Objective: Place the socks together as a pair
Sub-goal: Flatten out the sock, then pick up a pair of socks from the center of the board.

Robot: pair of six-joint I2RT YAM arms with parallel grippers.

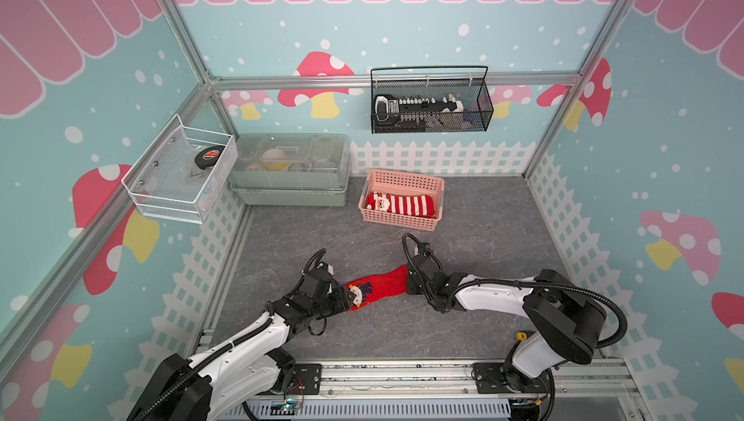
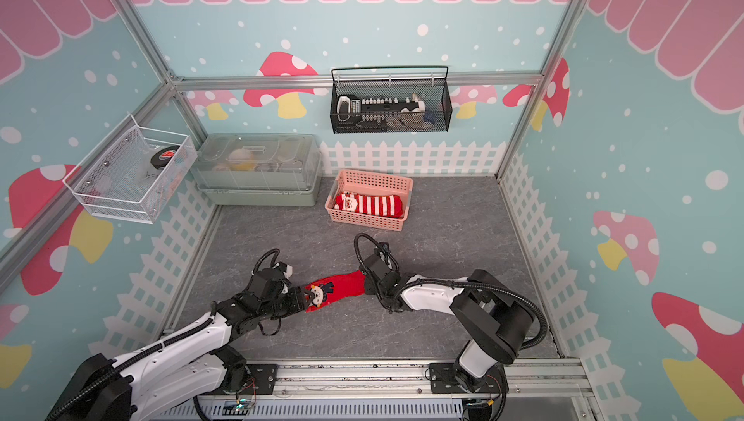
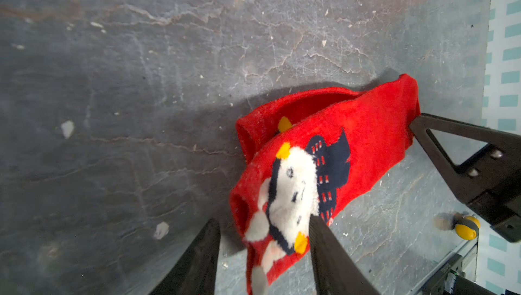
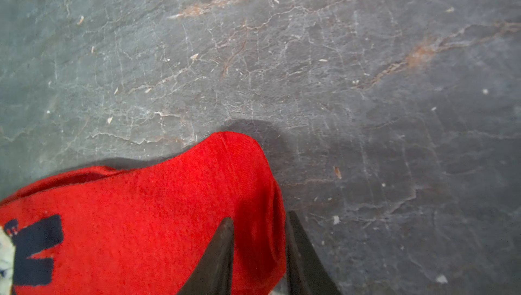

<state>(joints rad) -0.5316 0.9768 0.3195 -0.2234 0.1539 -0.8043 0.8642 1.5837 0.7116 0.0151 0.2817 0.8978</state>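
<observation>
Left wrist view: sock (image 3: 366,138) within parted left claw (image 3: 263,220), perhaps loose.

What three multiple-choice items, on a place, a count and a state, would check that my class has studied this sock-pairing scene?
1. Where is the red-and-white striped sock?
A. draped over a robot arm
B. in the pink perforated plastic basket
C. outside the cell

2. How many wire mesh baskets hang on the walls?
A. one
B. two
C. four

3. How do the jaws of the left gripper stand?
A. apart
B. pressed shut
C. out of sight

Answers:
1 B: both top views show it lying inside that basket.
2 B: a white wire basket and a black wire basket.
3 A: in the left wrist view they straddle the end of the red sock.
</observation>
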